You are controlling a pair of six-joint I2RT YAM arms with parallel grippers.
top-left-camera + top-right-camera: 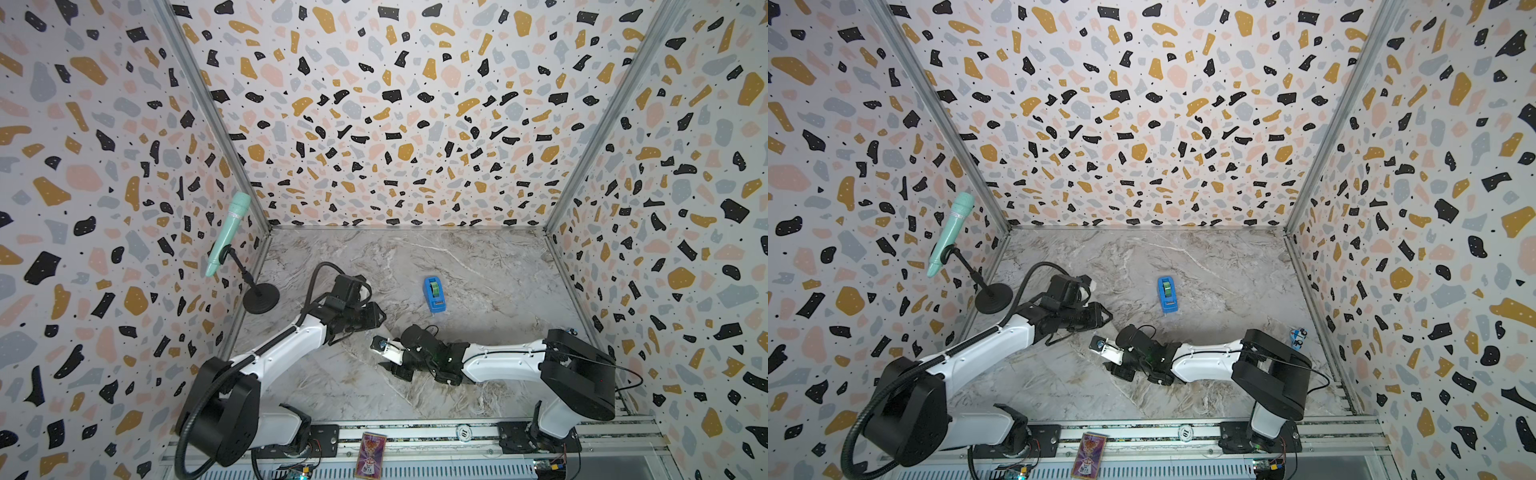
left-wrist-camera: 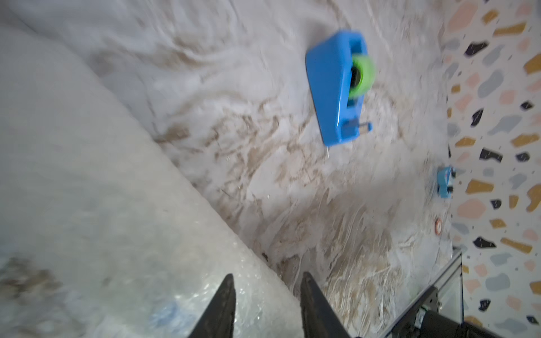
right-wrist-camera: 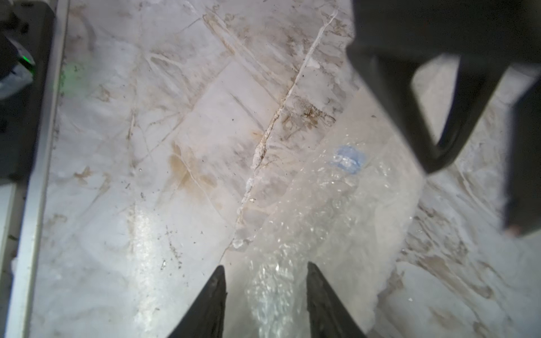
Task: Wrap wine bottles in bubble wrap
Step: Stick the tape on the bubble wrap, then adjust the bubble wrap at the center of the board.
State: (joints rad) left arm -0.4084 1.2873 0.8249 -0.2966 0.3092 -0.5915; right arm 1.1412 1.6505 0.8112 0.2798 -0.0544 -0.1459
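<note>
The bubble wrap (image 2: 87, 190) lies rolled into a long glistening tube (image 3: 316, 222) on the marble table. Through it the bottle shows only as a blurred blue mark (image 3: 348, 159); its cap is hidden. My left gripper (image 2: 268, 278) is open, its fingers astride one edge of the roll, with the blue mark (image 2: 169, 316) beside one finger. The right gripper (image 3: 265, 266) is open too, the roll showing between its fingers and reaching beyond the right-hand one. In a top view the left gripper (image 1: 380, 318) and right gripper (image 1: 384, 357) face each other at mid-table, the wrap barely visible.
A blue tape dispenser (image 1: 433, 295) with a green roll stands behind the grippers. A mint-green microphone (image 1: 226, 232) on a black stand is at the left wall. A small blue object (image 1: 1298, 336) lies by the right wall. A card (image 1: 370, 455) rests on the front rail.
</note>
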